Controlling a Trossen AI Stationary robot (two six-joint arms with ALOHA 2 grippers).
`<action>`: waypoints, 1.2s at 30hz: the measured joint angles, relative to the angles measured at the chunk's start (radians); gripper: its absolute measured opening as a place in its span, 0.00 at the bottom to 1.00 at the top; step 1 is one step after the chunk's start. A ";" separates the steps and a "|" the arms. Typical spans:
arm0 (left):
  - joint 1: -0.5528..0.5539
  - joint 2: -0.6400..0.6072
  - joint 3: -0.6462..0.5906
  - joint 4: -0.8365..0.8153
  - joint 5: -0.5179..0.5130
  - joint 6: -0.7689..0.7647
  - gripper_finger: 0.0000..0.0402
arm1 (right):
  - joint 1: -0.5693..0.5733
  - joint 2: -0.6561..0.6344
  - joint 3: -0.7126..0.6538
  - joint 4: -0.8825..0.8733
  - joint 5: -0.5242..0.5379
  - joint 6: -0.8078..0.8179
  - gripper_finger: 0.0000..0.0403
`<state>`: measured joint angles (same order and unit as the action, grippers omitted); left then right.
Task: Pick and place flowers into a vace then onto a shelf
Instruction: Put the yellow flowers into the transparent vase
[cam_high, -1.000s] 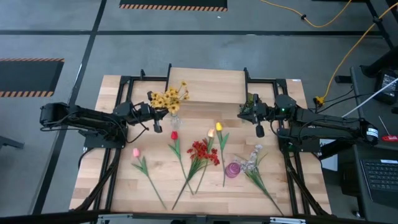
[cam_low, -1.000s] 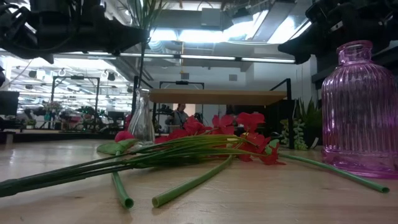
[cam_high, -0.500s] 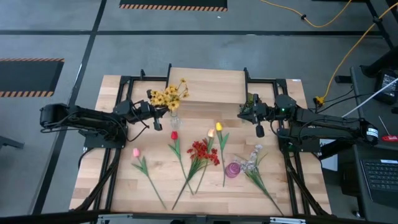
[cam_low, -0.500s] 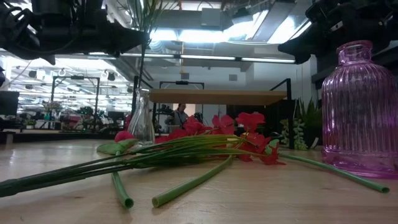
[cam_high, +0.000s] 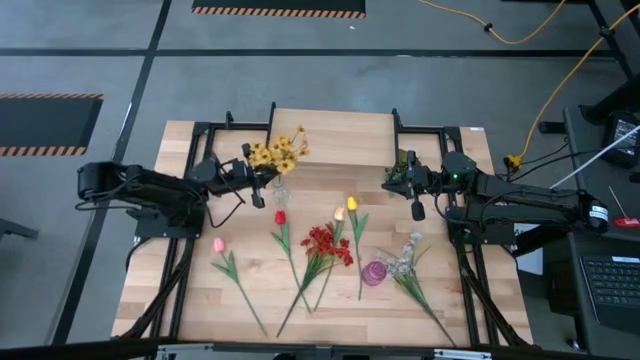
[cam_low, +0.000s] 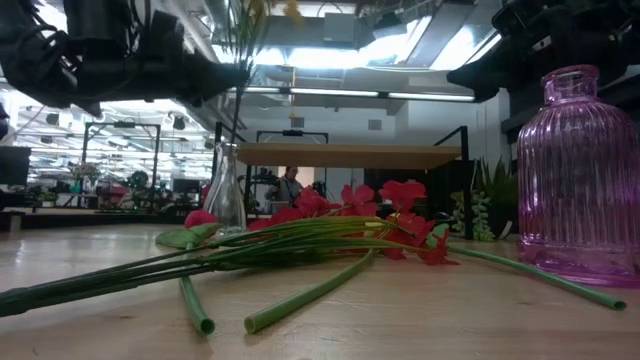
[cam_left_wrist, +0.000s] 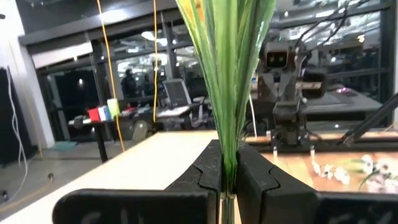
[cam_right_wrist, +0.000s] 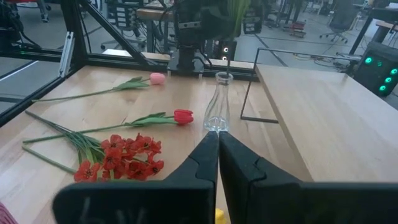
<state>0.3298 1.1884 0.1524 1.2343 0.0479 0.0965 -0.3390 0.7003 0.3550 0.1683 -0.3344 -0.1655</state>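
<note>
The left gripper (cam_high: 262, 184), clamped on the green stems of the yellow spray (cam_high: 277, 152), holds it above the clear vase (cam_low: 228, 190) just beside the shelf (cam_high: 333, 138), while the right gripper (cam_high: 417, 209), fingers together and empty, waits at the table's right, remaining flowers (cam_high: 325, 245) lying on the tabletop.

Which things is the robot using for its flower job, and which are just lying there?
For the job:
left gripper, holding yellow flowers
clear vase
shelf
tulips and sprays on the table

Just lying about:
pink vase
green plant
</note>
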 joint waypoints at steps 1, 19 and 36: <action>0.002 0.012 0.000 0.002 0.000 -0.006 0.04 | 0.000 0.000 0.000 0.000 0.000 0.000 0.04; -0.003 0.158 0.000 0.085 0.000 -0.031 0.04 | 0.000 0.000 0.000 -0.001 0.000 -0.001 0.04; -0.008 0.158 -0.100 0.252 0.025 -0.057 0.05 | 0.000 0.000 0.000 -0.008 0.000 -0.001 0.04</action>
<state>0.3214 1.3468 0.0525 1.4862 0.0729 0.0391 -0.3393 0.7002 0.3546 0.1604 -0.3344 -0.1661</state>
